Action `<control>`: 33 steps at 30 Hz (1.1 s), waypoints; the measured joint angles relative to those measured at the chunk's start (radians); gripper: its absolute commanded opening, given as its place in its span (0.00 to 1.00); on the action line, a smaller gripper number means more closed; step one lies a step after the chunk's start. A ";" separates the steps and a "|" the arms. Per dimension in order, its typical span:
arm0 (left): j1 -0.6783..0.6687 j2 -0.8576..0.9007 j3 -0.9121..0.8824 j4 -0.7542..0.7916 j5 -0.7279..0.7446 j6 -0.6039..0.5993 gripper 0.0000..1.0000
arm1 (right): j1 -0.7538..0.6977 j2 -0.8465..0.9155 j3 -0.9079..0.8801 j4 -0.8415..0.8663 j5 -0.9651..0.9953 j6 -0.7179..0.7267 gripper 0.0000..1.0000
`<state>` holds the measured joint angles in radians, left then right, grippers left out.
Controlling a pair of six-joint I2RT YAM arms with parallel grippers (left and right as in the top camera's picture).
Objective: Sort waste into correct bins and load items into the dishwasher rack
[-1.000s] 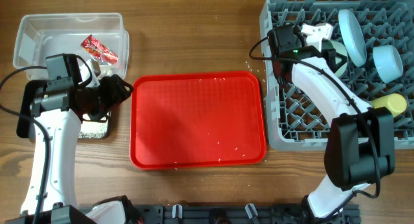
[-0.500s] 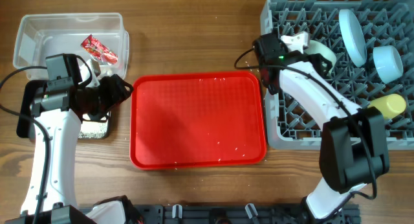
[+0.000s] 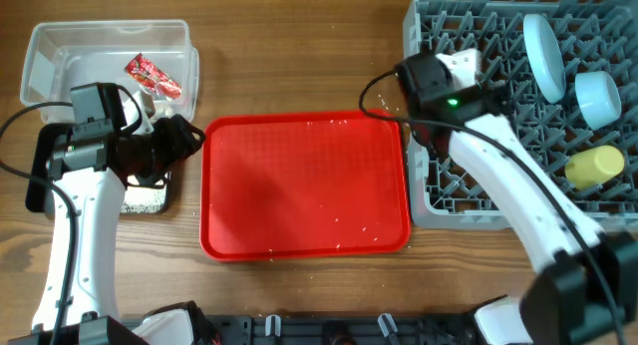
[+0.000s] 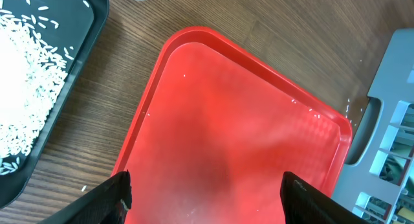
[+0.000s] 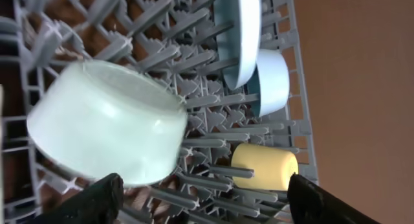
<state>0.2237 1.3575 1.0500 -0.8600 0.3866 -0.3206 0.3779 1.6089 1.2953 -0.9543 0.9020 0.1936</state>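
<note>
Landmark is the red tray [image 3: 304, 185], mid surface [image 3: 299, 46], with only a few white grains on it. Up and left of the red tray is the clear tub [image 3: 60, 46], with the snack wrapper [image 3: 152, 74] inside, on the side nearer the tray. Just beside the red tray's left edge is the black tray [image 4: 97, 30], with loose rice [image 4: 32, 88] spread over its floor. From overhead my left arm [image 3: 75, 215] covers most of it. My left end effector [image 4: 206, 191] hangs by the red tray's left edge, fingers spread wide, nothing between them. Right of the red tray and touching its corner is the rack [image 3: 429, 200]. In it the plate [image 3: 543, 56] stands on edge between pegs, in the half far from the red tray. The first bowl [image 3: 596, 94] is just beyond the plate on the side away from the tray. The yellow cup [image 3: 595, 166] lies on its side, also on the far half. The second bowl [image 5: 110, 130] sits tilted, rim down, on the pegs nearer the red tray, blurred in the wrist view. My right arm [image 3: 518, 200] crosses the rack's tray-side edge and hides pegs there. My right end effector [image 5: 202, 185] is spread wide and empty, the second bowl just ahead of it and not gripped.
</note>
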 measured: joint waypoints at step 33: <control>-0.376 -0.164 -0.114 -0.100 -0.361 0.053 1.00 | -0.368 -0.478 -0.247 0.034 -1.111 -0.142 1.00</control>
<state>-0.1524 1.1931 0.9360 -0.9600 0.0257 -0.2676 0.0101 1.1313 1.0481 -0.9203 -0.2089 0.0517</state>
